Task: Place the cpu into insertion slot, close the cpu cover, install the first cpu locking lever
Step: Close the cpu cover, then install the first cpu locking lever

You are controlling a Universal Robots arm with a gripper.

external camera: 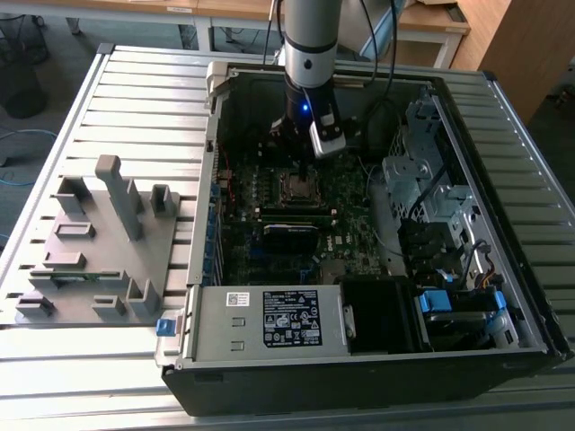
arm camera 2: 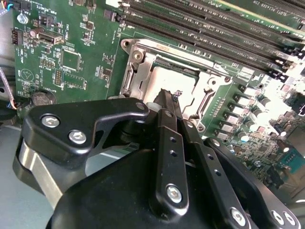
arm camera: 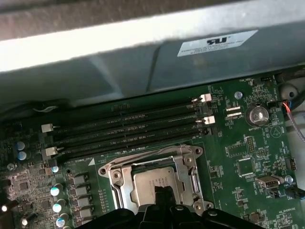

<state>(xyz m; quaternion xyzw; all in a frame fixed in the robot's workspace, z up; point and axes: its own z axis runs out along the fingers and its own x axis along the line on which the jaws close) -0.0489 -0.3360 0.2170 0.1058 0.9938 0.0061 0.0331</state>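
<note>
One gripper point(arm camera 2: 167, 98) in play, hanging low inside the open computer case point(external camera: 503, 99), fingertips right over the socket point(arm camera 2: 167, 71) on the green motherboard point(arm camera 2: 71, 47). Fingers point(arm camera 2: 164, 143) are long, thin and black, pressed together to a narrow tip with no gap visible; whether anything is pinched between them I can't tell, the tips hide it. Chip point(arm camera: 155, 183) lies directly under the fingertips, flat, grey-silver top up, apparently already seated in the socket, though the fingers mask part of it. Metal cover frame point(arm camera: 186, 164) lies around the chip, flat or nearly so; latched or not is unclear. Chip is square, so no real long axis; its edges run parallel to the long black memory slots point(arm camera: 128, 129), which sit just beyond the socket, past the fingertips. Coin battery point(arm camera: 257, 114) is well off to one side of the fingers. White sticker point(arm camera: 217, 43) on the case wall beyond the slots carries print, and so does the label point(external camera: 292, 316) on the power supply; none read off here.
</note>
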